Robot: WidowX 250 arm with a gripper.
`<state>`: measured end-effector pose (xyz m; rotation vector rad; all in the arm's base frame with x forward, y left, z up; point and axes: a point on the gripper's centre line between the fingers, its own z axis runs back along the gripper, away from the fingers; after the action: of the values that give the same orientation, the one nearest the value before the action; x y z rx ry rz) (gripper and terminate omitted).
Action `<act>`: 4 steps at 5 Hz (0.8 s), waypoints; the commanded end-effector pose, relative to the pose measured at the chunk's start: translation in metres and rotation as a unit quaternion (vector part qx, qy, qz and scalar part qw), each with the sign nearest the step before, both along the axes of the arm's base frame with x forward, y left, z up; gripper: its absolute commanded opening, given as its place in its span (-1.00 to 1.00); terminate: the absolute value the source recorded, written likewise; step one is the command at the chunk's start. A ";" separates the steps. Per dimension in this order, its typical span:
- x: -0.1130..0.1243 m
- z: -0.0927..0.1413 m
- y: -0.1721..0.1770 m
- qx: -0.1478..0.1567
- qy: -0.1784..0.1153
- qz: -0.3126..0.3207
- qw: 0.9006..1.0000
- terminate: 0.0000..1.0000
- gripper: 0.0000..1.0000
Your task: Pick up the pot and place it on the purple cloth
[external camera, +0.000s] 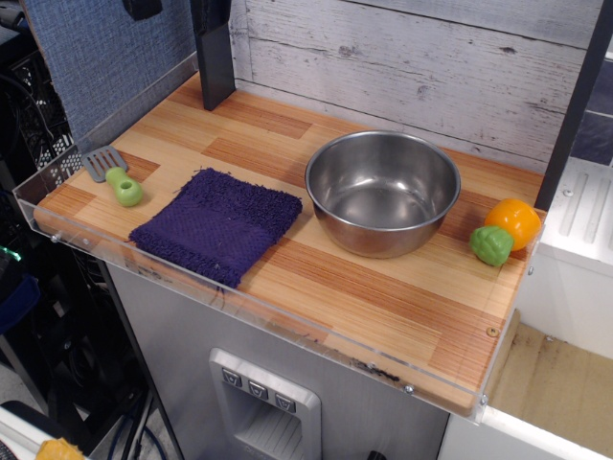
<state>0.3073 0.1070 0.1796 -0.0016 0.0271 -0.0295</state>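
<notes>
The pot (383, 192) is a large shiny steel bowl standing upright on the wooden counter, right of centre, and it is empty. The purple cloth (218, 225) lies flat on the counter just left of the pot, close to its rim; I cannot tell whether they touch. A dark shape (142, 8) at the top edge is cut off and I cannot tell what it is.
A grey spatula with a green handle (115, 175) lies at the left end. An orange and green toy vegetable (505, 231) sits at the right edge. A black post (213, 48) stands at the back left. A clear acrylic rim (239, 297) borders the counter.
</notes>
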 end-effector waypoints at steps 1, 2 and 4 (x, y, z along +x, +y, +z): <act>0.000 0.000 0.000 0.000 0.000 0.000 1.000 -1.00 1.00; 0.009 -0.009 -0.037 0.003 -0.018 -0.051 0.999 -1.00 1.00; 0.026 -0.050 -0.091 0.038 -0.056 -0.093 0.993 -1.00 1.00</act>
<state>0.3338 0.0187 0.1175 0.0829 -0.0496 -0.2060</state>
